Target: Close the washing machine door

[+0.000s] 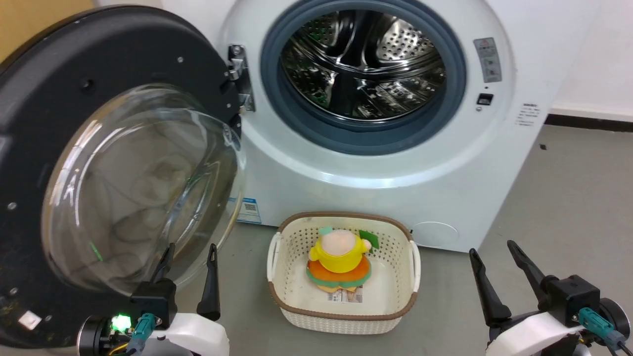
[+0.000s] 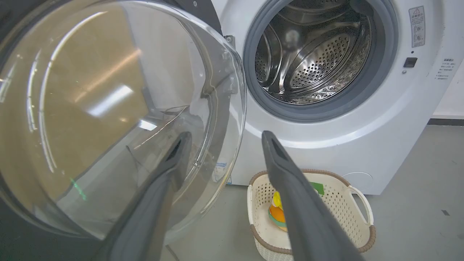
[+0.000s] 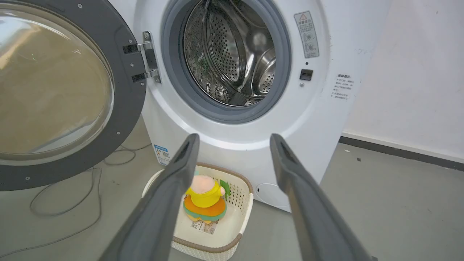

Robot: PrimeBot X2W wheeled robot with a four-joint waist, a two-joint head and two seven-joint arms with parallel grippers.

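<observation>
The washing machine door (image 1: 99, 64) stands swung wide open to the left on its hinge, black rim around a bulging glass bowl (image 1: 143, 188). The white washing machine (image 1: 376, 168) shows its steel drum (image 1: 363, 64) and grey gasket. My left gripper (image 1: 190, 249) is open at the lower left, one fingertip in front of the glass bowl's lower edge. In the left wrist view the door (image 2: 108, 108) looms close, and one finger (image 2: 170, 170) overlaps the glass. My right gripper (image 1: 494, 249) is open at the lower right, well apart from the machine (image 3: 239, 141) and the door (image 3: 123, 108).
A cream woven basket (image 1: 403, 296) with a brown rim stands on the grey floor before the machine, holding a yellow and orange plush toy (image 1: 341, 259). A cable (image 3: 83, 203) lies on the floor under the door. A white wall (image 3: 409, 72) is to the right.
</observation>
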